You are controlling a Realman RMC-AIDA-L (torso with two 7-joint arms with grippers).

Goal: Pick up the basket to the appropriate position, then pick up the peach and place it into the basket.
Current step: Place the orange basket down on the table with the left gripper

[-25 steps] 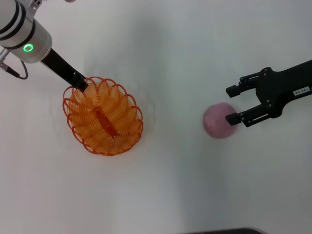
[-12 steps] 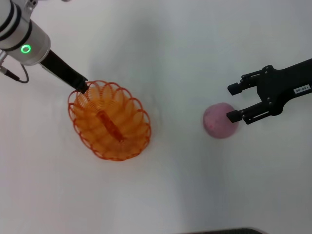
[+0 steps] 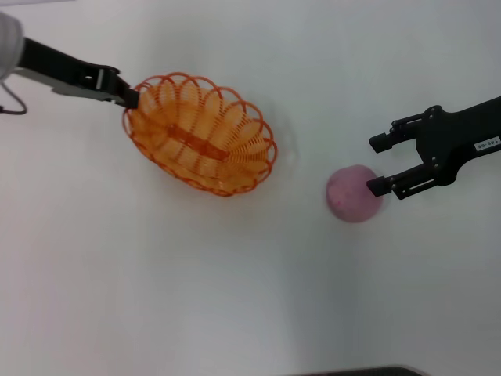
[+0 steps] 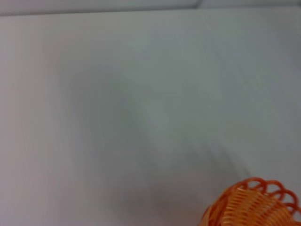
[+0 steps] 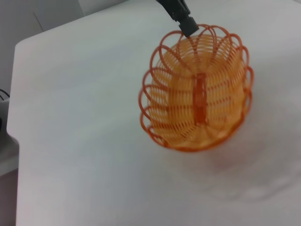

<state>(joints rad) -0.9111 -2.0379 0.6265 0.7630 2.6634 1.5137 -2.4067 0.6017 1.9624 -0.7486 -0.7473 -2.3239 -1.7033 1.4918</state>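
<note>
The orange wire basket [image 3: 200,131] sits left of centre in the head view, held by its left rim in my left gripper [image 3: 127,95], which is shut on it. The basket also shows in the right wrist view [image 5: 197,106] and partly in the left wrist view [image 4: 254,205]. The dull pink peach [image 3: 354,193] lies on the white table right of centre. My right gripper [image 3: 377,164] is open just right of the peach, its lower fingertip [image 3: 377,186] at the peach's upper right edge.
The white table [image 3: 235,298] fills all views. Its far edge shows in the left wrist view [image 4: 141,9]. A dark edge shows at the bottom of the head view [image 3: 352,371].
My left arm has carried the basket up and to the right and turned it, so its long axis now lies more across the table. The right gripper and peach have barely moved.
</note>
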